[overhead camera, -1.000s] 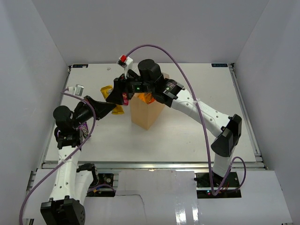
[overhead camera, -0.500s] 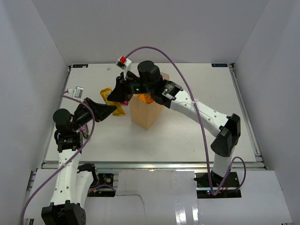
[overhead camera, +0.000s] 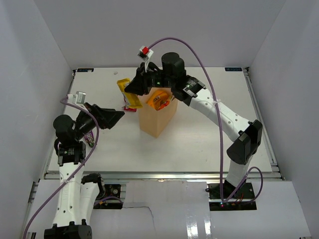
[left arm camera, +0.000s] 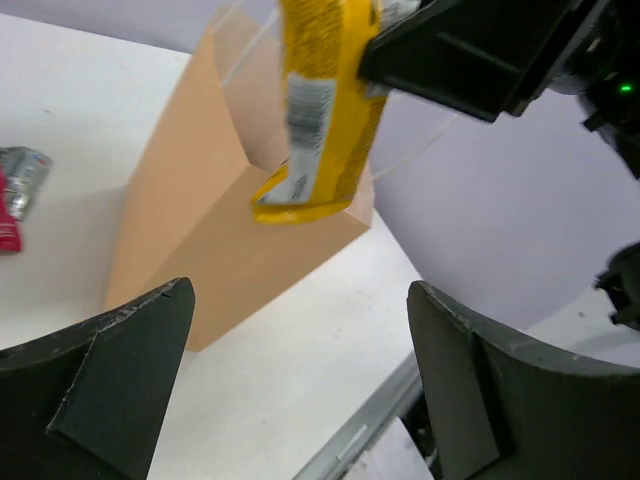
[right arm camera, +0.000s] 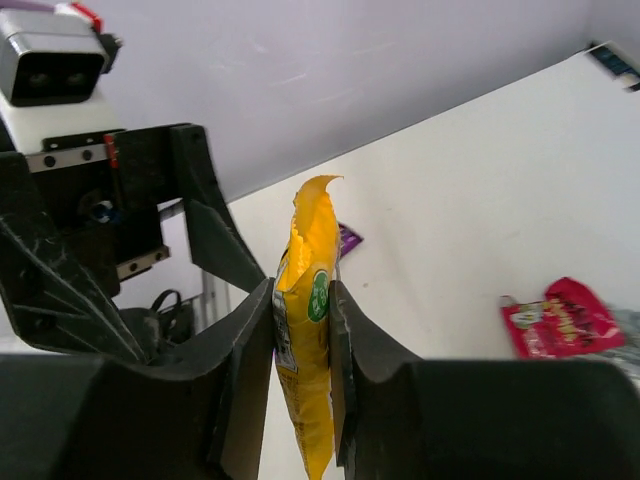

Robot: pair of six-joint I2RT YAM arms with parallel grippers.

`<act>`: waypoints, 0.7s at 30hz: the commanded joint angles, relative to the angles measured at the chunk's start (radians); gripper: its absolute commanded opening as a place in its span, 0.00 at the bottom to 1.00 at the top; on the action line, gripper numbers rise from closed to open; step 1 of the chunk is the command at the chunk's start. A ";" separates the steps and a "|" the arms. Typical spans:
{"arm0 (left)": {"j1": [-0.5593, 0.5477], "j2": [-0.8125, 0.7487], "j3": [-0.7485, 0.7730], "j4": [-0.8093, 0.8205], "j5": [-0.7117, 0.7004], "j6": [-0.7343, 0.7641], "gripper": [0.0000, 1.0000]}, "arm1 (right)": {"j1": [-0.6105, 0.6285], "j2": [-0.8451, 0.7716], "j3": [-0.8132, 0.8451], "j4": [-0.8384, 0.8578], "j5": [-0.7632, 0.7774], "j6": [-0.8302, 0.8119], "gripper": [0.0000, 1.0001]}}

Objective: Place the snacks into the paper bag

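The tan paper bag point(overhead camera: 155, 122) stands upright mid-table, and an orange bag point(overhead camera: 159, 99) shows in its open mouth. My right gripper point(overhead camera: 135, 88) hangs just left of the bag's top, shut on a yellow packet point(overhead camera: 123, 86). In the right wrist view the yellow packet point(right arm camera: 305, 380) hangs pinched between the fingers point(right arm camera: 245, 370). In the left wrist view that packet point(left arm camera: 320, 110) dangles in front of the paper bag point(left arm camera: 200, 230). My left gripper point(overhead camera: 113, 118) sits lower left of the bag, open and empty, its jaws wide apart point(left arm camera: 300, 380).
A red packet point(right arm camera: 560, 315) lies on the white table beside the bag, also seen as a red packet point(left arm camera: 8, 210) at the left edge. A purple packet point(right arm camera: 348, 238) lies near the left arm. White walls enclose the table point(overhead camera: 209, 139).
The right gripper shut on the yellow packet that the left gripper held. The left gripper opened and stayed in place. The right arm rose toward the bag's top with the packet.
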State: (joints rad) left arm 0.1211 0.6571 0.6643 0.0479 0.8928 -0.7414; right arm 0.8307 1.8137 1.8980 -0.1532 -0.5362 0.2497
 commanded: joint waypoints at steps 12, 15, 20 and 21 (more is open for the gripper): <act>-0.003 0.131 0.156 -0.628 -0.797 0.272 0.98 | -0.119 -0.270 -0.151 0.037 0.287 -0.380 0.12; -0.001 0.177 0.153 -0.668 -0.960 0.225 0.98 | -0.133 -0.283 -0.217 0.056 0.291 -0.409 0.24; -0.003 0.243 0.143 -0.674 -1.069 0.209 0.98 | -0.150 -0.294 -0.263 0.086 0.282 -0.425 0.44; -0.003 0.271 0.144 -0.683 -1.084 0.203 0.98 | -0.157 -0.292 -0.261 0.086 0.272 -0.423 0.47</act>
State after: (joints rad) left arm 0.1196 0.9001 0.8051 -0.5995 -0.0589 -0.5190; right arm 0.6884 1.5410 1.6283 -0.1261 -0.2756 -0.1356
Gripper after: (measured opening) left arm 0.976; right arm 0.445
